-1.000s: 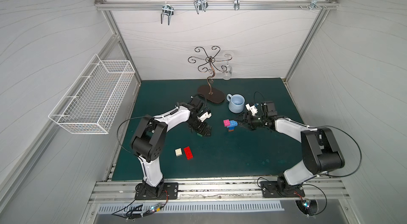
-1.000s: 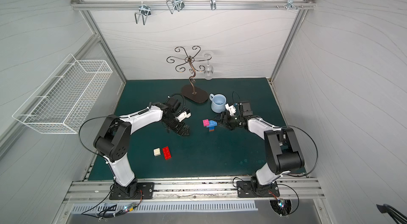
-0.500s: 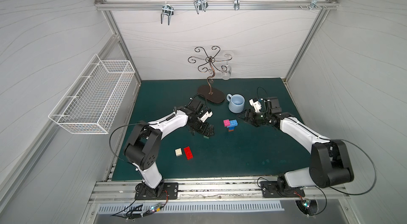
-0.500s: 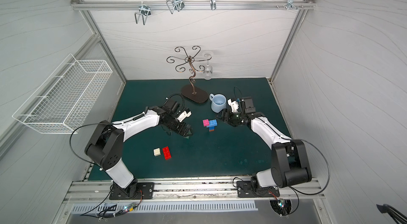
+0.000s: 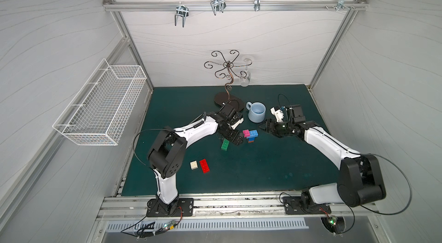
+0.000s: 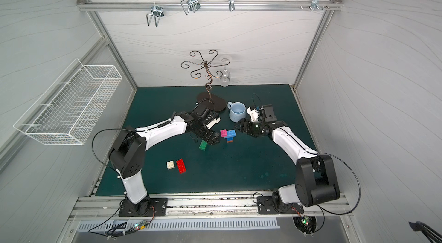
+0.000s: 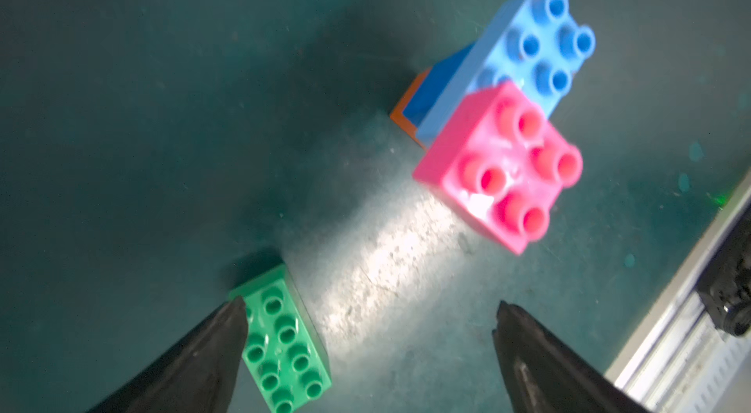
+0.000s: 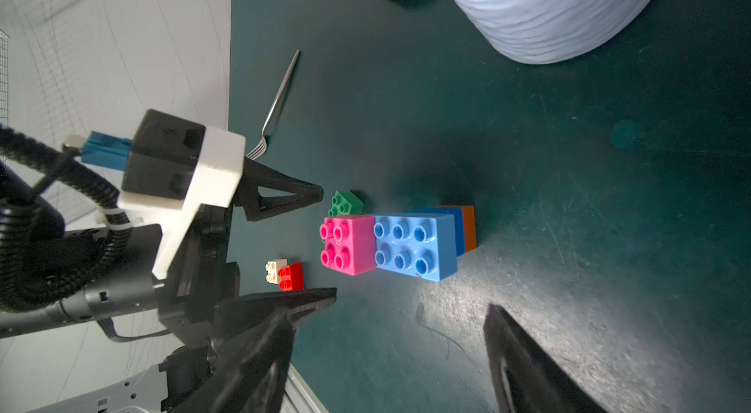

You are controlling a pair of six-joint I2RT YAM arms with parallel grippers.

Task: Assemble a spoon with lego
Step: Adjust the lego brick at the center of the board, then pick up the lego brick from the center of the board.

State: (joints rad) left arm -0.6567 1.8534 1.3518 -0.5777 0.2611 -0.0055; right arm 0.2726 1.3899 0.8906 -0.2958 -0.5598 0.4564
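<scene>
Left fingers [image 7: 191, 366] wide apart, one tip just beside the green brick [image 7: 284, 350]; right fingers [image 8: 524, 366] apart and empty.

The counter [image 5: 263, 170] is dark teal-green. The stack shows a pink brick [image 8: 349, 244], a light blue brick [image 8: 414, 246], a deeper blue brick [image 8: 458, 228] and an orange brick [image 8: 470, 228]. At its 8 o'clock in both top views lies a green brick [image 5: 225, 145]. The red brick [image 5: 205, 165] and the cream-white brick [image 5: 194, 165] are plain. The mug [image 8: 548, 4] is pale blue with wavy ridges, the fork [image 8: 280, 98] silver, and all jaws black.

The spoon [image 5: 250, 135] stands before the mug [image 5: 257, 112], a lone brick [image 5: 225, 145] just left, two bricks [image 5: 205, 165] farther front-left.
</scene>
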